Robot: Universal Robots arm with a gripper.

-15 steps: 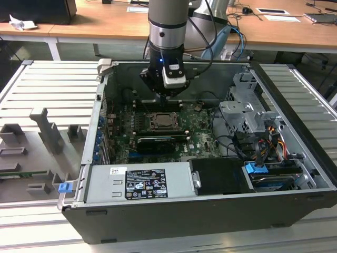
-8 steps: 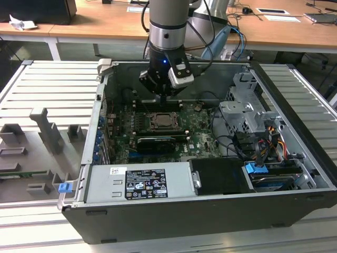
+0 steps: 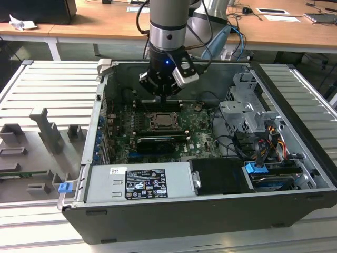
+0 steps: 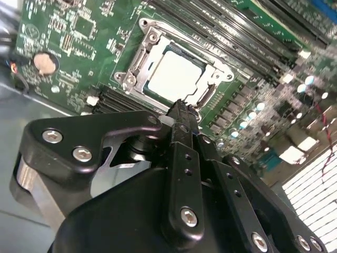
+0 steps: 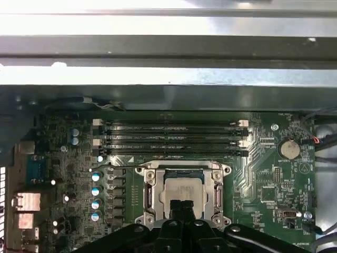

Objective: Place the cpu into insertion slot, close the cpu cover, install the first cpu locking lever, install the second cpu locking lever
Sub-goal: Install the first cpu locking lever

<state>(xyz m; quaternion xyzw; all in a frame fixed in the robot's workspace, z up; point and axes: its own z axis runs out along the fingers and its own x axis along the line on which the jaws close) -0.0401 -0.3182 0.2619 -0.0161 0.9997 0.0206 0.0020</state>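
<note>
Pincer pressed together over the seated cpu in an open computer case.

In the exterior view, a grey slotted tabletop (image 3: pixel 47 89) lies at nine o'clock of the case (image 3: pixel 174 221); wooden desks stand behind at twelve. The pincer (image 3: pixel 164 98), fingers shut and pinching nothing, hangs just above the insertion slot (image 3: pixel 161 120) at the green motherboard's (image 3: pixel 196 138) middle, seemingly placed to press there. In both wrist views the cpu (image 4: pixel 175 74) (image 5: pixel 181 190) lies flat in the slot, the cpu cover (image 4: pixel 138 62) framing it, apparently down.
</note>
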